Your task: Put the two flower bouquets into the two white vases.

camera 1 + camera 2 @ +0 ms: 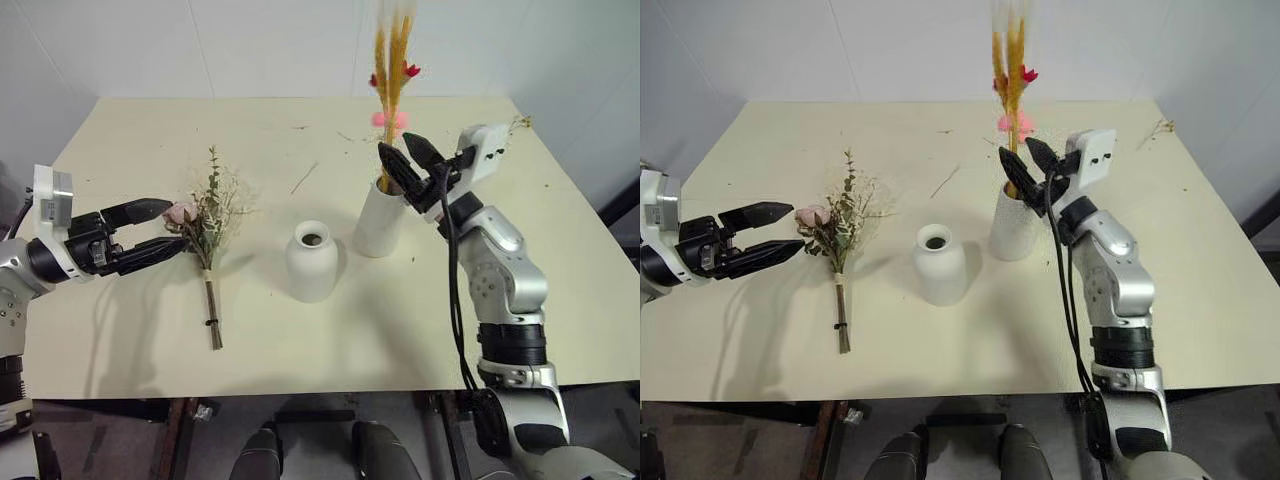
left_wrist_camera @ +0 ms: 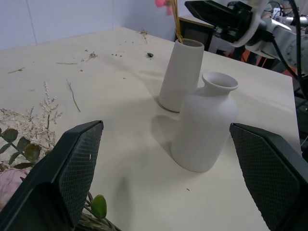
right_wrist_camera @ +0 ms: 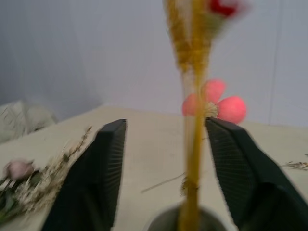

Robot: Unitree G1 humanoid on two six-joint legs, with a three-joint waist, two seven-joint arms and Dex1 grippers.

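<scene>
Yellow wheat-like bundle [image 1: 392, 60] stood upright in taller cylinder vase [image 1: 380, 218]; right gripper [image 1: 401, 153] parted around stems, seemingly not touching; rose bouquet [image 1: 207, 225] flat on table [image 1: 120, 300] beside squat vase [image 1: 311, 262]; left gripper [image 1: 170, 225] spread wide, empty.

We see the slim yellow bundle [image 1: 392, 60] with small red and pink blooms standing upright in the tall cylinder vase [image 1: 380, 222], its stems dropping into the wide mouth. Just beside that vase, and nearer to us, stands the squat bulbous vase [image 1: 311, 262], upright with its narrow neck empty. Well to its left, the rose bouquet [image 1: 207, 222] lies flat on the table, with pink rose, cream sprigs, green leaves and tied dark stems pointing toward us.
</scene>
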